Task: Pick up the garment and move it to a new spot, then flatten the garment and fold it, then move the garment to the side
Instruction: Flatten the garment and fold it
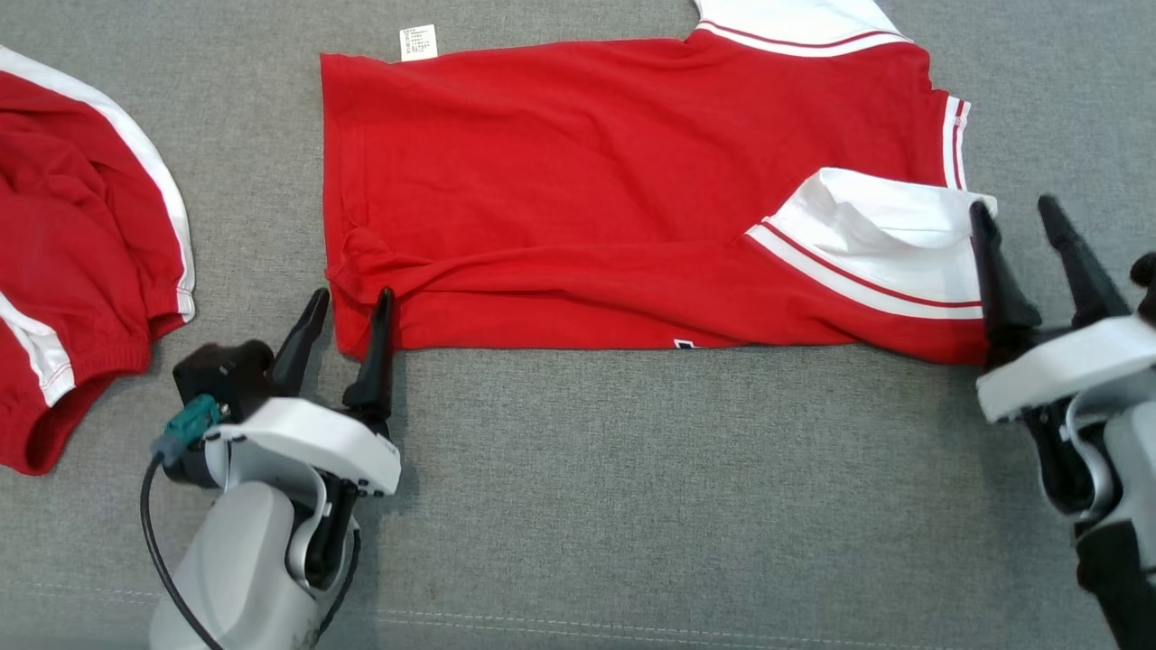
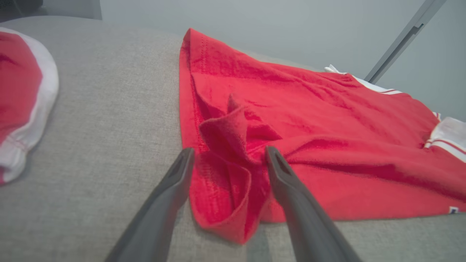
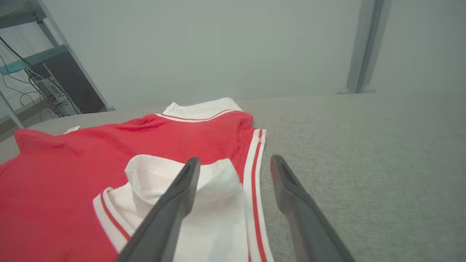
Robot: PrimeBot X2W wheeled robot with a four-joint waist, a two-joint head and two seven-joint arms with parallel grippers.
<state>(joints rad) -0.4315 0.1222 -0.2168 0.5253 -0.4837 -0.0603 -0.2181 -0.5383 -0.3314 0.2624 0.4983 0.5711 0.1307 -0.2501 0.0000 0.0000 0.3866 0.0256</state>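
Shirt (image 1: 578, 181) lies half-folded mid-cushion (image 1: 632, 469), its near-left corner (image 1: 361, 257) bunched up. Left claw (image 1: 354, 296) there and right claw (image 1: 1013, 208) by the white sleeve (image 1: 867, 235) both gape wide, holding nothing. That lump could easily get creased into the next fold.

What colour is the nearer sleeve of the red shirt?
The white fabric sleeve has a thin red stripe; head view shows it best.

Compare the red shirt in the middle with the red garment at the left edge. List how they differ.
The red shirt lies spread flat with its near edge folded over; the left garment lies bunched and rumpled. The red shirt sits between the left gripper and right gripper; the left garment lies apart, outside them. Both are red with white trim, on the grey surface.
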